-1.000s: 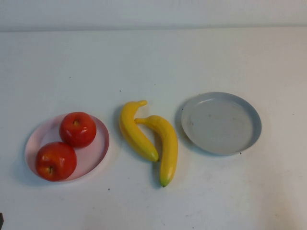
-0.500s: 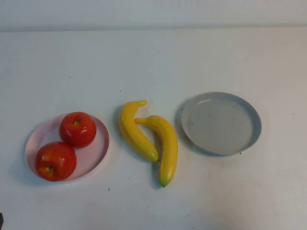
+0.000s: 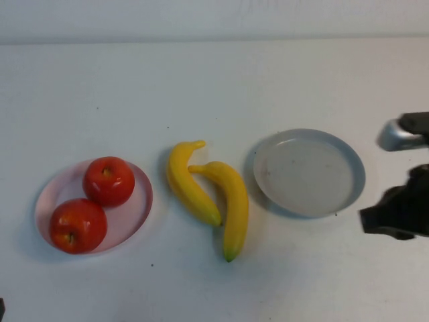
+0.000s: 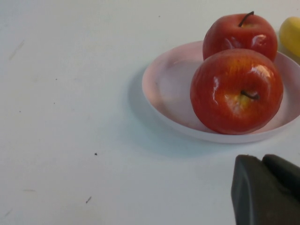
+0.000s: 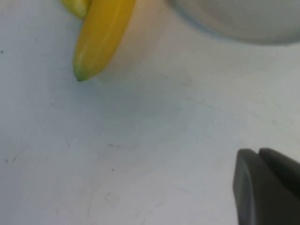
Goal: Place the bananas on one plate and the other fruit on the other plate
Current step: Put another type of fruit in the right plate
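Your right gripper [image 3: 395, 215] sits at the table's right edge, just beside the grey-blue plate [image 3: 357, 173]; its fingers are shut on nothing. Your left gripper [image 4: 265, 194] is near the pink plate [image 3: 137, 208], likewise shut on nothing. Both apples [image 3: 108, 180] rest on the pink plate toward the left edge. Both bananas [image 3: 231, 204] lie mid-table, touching.

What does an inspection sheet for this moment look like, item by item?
Surface: white table, a few small dark specks.
Job's things: two apples on the pink plate; two bananas touching, on the table between plates; grey-blue plate holds nothing.
Clutter: nothing seen.
Grippers: right gripper at the right edge beside the grey-blue plate; left gripper near the pink plate.
Cables: nothing seen.
Surroundings: pale wall behind.
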`<act>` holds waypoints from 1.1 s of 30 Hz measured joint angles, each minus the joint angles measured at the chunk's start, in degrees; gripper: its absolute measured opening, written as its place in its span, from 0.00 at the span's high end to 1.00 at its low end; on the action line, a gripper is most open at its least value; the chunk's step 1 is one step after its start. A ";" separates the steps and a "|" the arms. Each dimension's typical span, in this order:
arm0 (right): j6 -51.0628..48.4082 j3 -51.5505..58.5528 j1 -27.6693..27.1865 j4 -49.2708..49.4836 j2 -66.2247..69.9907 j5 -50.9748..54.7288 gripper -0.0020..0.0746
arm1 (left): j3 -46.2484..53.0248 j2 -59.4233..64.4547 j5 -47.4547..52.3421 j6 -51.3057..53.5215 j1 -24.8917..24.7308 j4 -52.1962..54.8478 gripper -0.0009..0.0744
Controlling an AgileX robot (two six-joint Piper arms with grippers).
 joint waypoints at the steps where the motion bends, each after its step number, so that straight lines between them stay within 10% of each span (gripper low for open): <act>1: 0.88 -2.23 2.23 -0.79 2.31 -0.08 1.00 | 0.00 0.00 0.00 0.00 0.00 0.00 0.98; 9: 2.73 -26.51 15.74 -4.17 24.69 6.11 0.89 | 0.00 0.00 0.00 0.00 0.00 0.00 0.98; 19: 11.70 -54.14 17.44 -10.65 47.84 15.36 0.51 | 0.00 0.00 0.00 0.00 0.00 0.09 0.98; 33: 16.37 -70.85 17.90 -18.07 62.15 22.28 0.47 | 0.00 0.00 0.00 0.00 0.00 0.09 0.98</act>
